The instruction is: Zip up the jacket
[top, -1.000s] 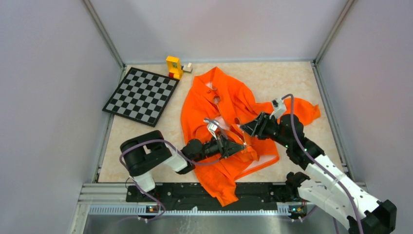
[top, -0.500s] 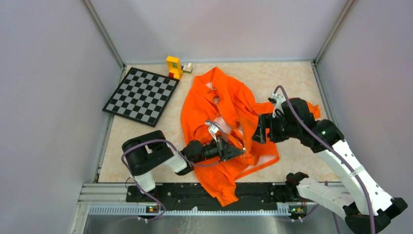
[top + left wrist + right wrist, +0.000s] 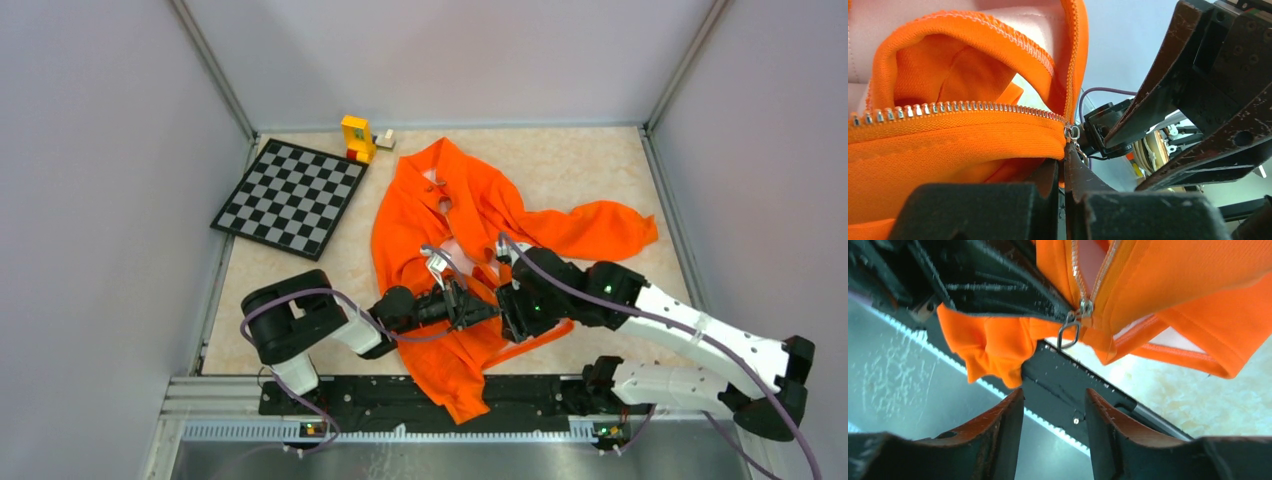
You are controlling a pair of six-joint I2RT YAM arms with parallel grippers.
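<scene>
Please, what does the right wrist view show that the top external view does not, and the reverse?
Only the right wrist view: the zipper slider with its metal pull ring hanging down, the two rows of teeth parting above it, and the right tool open just below, holding nothing.

Only the top external view: the chessboard, the yellow toy by its far corner, and the whole orange jacket spread out.

Both: the jacket's fabric near the zipper's bottom end, with the left tool shut on it.
</scene>
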